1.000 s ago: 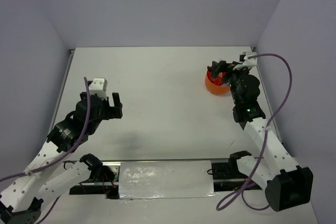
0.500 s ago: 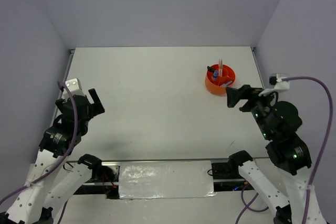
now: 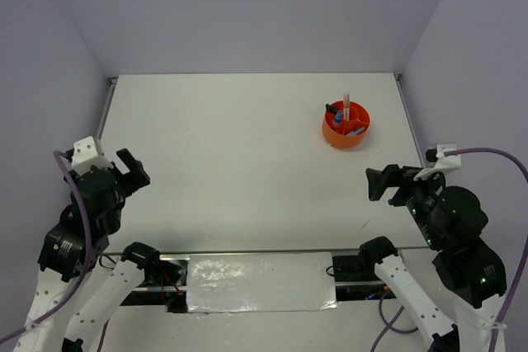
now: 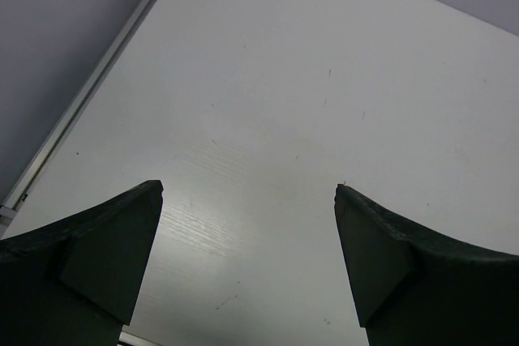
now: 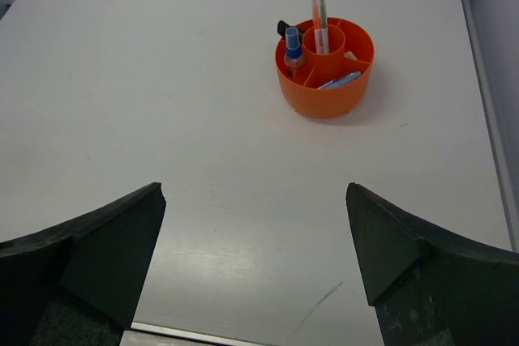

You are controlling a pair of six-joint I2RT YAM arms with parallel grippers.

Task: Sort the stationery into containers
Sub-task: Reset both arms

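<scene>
One tub (image 5: 324, 66), orange, round, divided inside. It stands toward the far right corner of the table (image 3: 231, 146), a little in from both edges.

Contents, as far as I can read them:
- thin pens (image 5: 319, 15) upright in the centre cup
- small blue-capped bottle (image 5: 293, 44) upright in the left compartment
- black piece (image 5: 283, 27) poking over the rim behind the bottle, likely a highlighter
- light-blue strip (image 5: 340, 80) lying in the near compartment
- white bit (image 5: 353, 55) in the right compartment

Anything lower in the compartments is too small to make out.

My right gripper (image 5: 255, 192) has its jaws spread wide with nothing between them. It is raised off the table by the right edge, toward the near right corner. It faces the tub and is well apart from it.

My left gripper (image 4: 249, 192) is likewise spread wide and holds nothing. It hangs over the left edge, toward the near left corner. Its camera shows only bare surface.

Progress, my judgement: no loose stationery shows on the table in any view, so the sort looks finished or all but finished. One caveat is that the band of table along the near edge, under my arms, is hidden. I cannot rule out a stray item there. I see nothing left to pick up, and neither gripper is lined up on anything.
</scene>
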